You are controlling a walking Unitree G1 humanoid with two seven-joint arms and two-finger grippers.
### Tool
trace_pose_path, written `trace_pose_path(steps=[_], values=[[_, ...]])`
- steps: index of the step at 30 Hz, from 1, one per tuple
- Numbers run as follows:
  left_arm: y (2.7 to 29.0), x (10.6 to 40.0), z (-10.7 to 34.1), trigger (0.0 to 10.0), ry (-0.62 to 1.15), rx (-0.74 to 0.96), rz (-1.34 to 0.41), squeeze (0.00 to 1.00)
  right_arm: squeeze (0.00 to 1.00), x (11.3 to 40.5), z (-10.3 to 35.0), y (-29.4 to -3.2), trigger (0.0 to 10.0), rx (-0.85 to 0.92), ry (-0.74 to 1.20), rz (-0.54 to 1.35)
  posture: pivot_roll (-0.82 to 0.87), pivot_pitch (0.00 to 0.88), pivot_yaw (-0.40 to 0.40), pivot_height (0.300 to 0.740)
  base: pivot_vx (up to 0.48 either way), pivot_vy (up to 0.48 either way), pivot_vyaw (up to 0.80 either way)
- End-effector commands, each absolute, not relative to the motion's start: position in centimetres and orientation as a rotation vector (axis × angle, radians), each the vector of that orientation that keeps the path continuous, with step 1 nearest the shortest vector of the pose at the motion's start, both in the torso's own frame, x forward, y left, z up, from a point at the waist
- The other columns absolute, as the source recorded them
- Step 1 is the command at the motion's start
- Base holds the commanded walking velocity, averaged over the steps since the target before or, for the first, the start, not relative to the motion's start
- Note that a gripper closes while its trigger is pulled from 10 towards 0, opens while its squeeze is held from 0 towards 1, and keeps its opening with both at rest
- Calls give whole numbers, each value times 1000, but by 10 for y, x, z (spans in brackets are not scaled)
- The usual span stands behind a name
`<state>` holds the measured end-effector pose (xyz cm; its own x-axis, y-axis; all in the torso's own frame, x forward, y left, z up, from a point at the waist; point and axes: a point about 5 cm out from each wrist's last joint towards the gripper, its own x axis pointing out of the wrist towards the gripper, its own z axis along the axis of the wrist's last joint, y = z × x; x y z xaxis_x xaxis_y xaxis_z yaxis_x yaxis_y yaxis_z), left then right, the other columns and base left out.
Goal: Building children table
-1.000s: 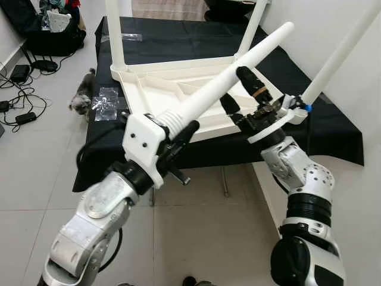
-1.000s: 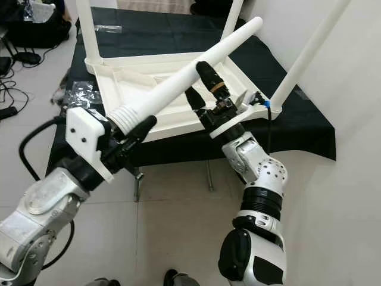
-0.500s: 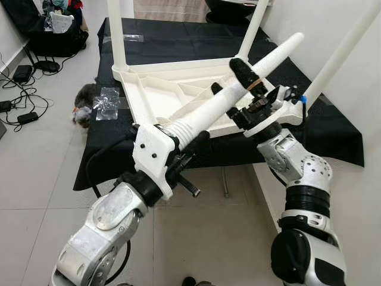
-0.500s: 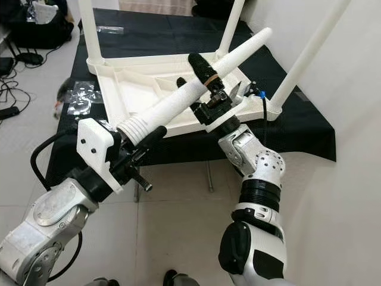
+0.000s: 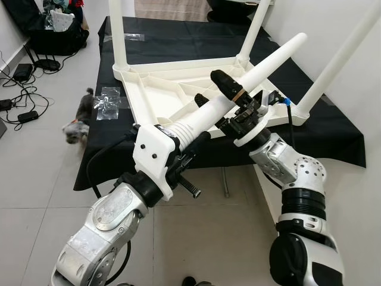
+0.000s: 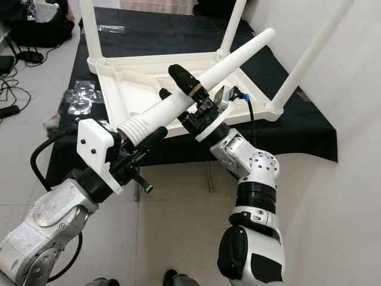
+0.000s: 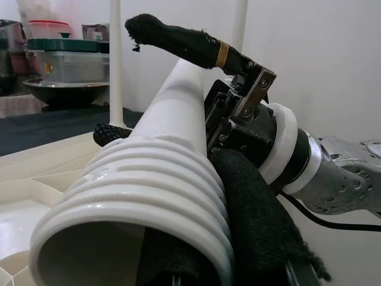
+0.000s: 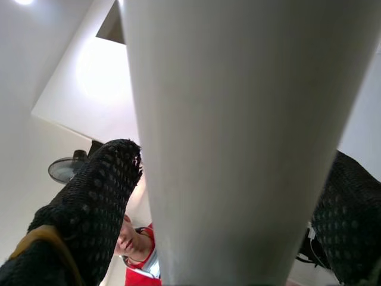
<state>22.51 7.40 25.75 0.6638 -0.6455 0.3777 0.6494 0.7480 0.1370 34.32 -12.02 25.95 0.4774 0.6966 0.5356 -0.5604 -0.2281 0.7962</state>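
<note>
An upside-down white children's table (image 5: 156,80) lies on a black-clothed surface, with three legs (image 5: 116,30) standing up from its corners. My left gripper (image 5: 189,137) is shut on the ribbed, threaded end of a loose white table leg (image 5: 268,59), which slants up and to the right over the table's near edge. My right gripper (image 5: 215,93) is open and straddles this leg at mid-shaft, one black finger above it and one below. In the right wrist view the leg (image 8: 238,131) stands between both fingers (image 8: 89,202).
The black cloth (image 5: 333,134) hangs over the near edge. A small dog (image 5: 77,116) is on the tiled floor at left, near cables (image 5: 18,107). Strips of clear tape are stuck on the cloth. A white wall stands close on the right.
My right gripper has slid down the loose leg toward my left gripper, fingers still spread. My left arm moved slightly to the right. The dog walked nearer along the floor.
</note>
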Motion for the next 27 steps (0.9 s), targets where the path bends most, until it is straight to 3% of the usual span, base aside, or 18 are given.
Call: trace_pose_path(steps=[1, 26, 27], values=[[70, 218, 260, 10000, -440, -33, -758, 0, 0, 341, 259, -120, 10000, 1363, 134, 1175, 74, 176, -161, 740, 0, 0, 0], [66, 218, 260, 10000, -440, -51, -759, 0, 0, 355, 267, -116, 10000, 1383, 94, 1079, 68, 177, -162, 740, 0, 0, 0], [66, 218, 260, 10000, -440, -54, -758, 0, 0, 354, 267, -115, 8157, 1384, 92, 1082, 68, 178, -161, 740, 0, 0, 0]])
